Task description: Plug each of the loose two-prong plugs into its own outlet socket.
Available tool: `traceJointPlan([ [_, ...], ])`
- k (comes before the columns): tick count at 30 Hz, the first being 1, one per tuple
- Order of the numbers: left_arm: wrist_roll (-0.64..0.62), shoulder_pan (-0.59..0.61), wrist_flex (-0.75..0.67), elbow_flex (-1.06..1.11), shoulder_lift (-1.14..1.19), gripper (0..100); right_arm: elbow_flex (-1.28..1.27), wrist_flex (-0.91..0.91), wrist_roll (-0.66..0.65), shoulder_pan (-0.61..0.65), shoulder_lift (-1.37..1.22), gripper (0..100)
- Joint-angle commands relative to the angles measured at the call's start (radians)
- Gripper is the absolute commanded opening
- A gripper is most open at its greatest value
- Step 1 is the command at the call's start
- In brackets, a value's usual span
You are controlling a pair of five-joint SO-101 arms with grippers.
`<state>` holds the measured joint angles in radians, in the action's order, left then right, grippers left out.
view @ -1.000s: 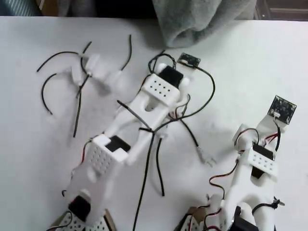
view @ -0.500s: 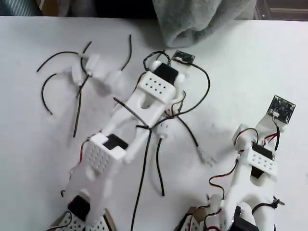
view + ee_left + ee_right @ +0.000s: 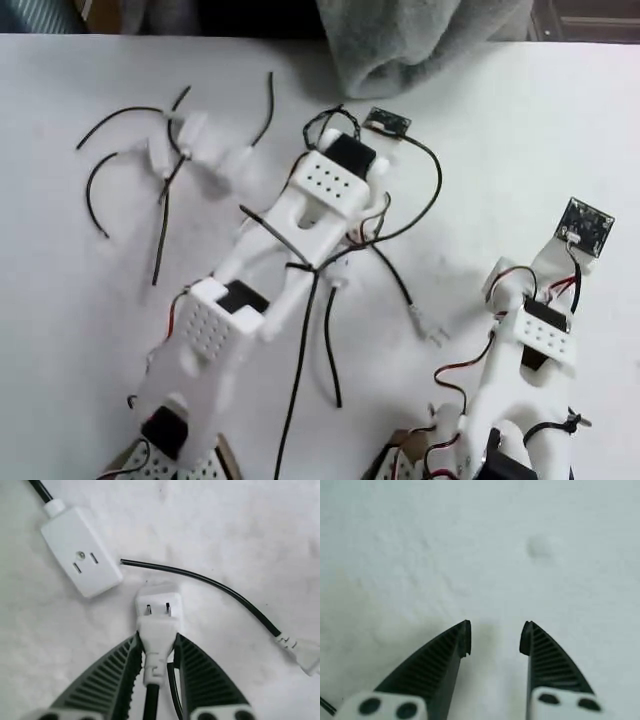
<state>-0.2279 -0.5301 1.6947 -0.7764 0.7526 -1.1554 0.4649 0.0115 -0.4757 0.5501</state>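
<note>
The white table [image 3: 560,130] carries several short black cords with white ends. In the left wrist view, the white rectangular outlet socket [image 3: 82,560] lies flat with its slotted face up, near the held plug but not touching it. Judging by its size, it is a light, hard plastic block that will probably slide if pushed, so it needs bracing.

The left gripper [image 3: 157,639] is clamped on the white moulded two-prong plug [image 3: 158,622], pinching the narrow neck behind the wide head. The plug's black cord trails back between the jaws. That grip looks sensible: the body is rigid and smooth, so a hold on the flat sides of the neck should resist twisting. The two thin metal prongs [image 3: 149,610] stay clear and could bend if knocked.

A second loose white plug on a black cord [image 3: 306,652] lies well apart. Its springy cord may tug at it.

The right gripper [image 3: 495,637] hangs spread apart over bare table, holding nothing.
</note>
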Motion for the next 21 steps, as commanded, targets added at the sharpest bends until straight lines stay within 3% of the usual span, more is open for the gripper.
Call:
traceJointPlan([
  [1, -0.003, -0.008, -0.003, -0.038, -0.007, 2, 0.006, -0.019, 0.006, 0.01, 0.027, 17.3],
  [21, -0.005, -0.008, -0.017, -0.046, 0.111, 2, 0.006, -0.019, 0.006, 0.01, 0.027, 17.3],
])
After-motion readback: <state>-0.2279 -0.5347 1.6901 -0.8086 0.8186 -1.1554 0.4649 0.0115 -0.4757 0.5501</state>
